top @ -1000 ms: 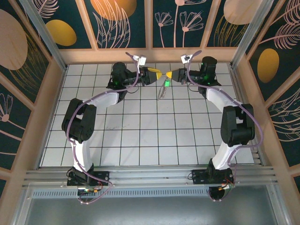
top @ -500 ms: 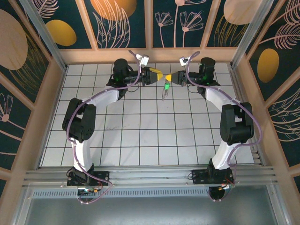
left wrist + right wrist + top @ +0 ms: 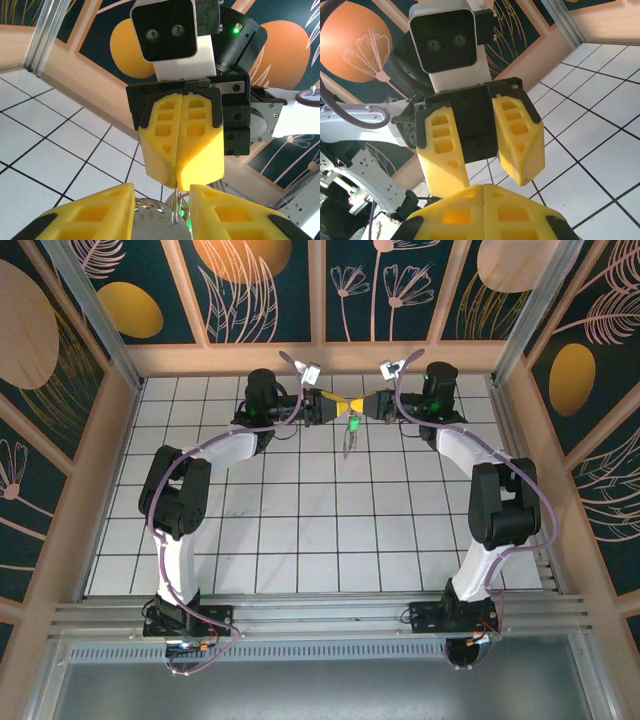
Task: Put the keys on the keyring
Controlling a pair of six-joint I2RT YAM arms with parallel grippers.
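Observation:
At the far middle of the table my two grippers meet tip to tip. The right gripper (image 3: 359,403) is shut on the keyring (image 3: 176,204), a thin wire loop that runs out from between its pressed fingertips (image 3: 192,170). My left gripper (image 3: 162,194) is open, its jaws standing on either side of that loop and of a round silver tag (image 3: 150,222). The key's green head (image 3: 353,423) hangs just below the fingertips, and a sliver of the key (image 3: 183,213) shows behind the wire. More grey metal (image 3: 346,446) dangles under it. In the right wrist view the left fingers (image 3: 518,142) stand apart.
The white tiled floor (image 3: 300,530) stretches toward the arm bases. The wooden back wall (image 3: 330,357) runs close behind both grippers, with aluminium posts (image 3: 515,330) at the corners. Both forearms reach in from the sides.
Both grippers have moved slightly away from the back wall and closer together. The left jaws have narrowed around the right fingertips. The key and ring moved with them.

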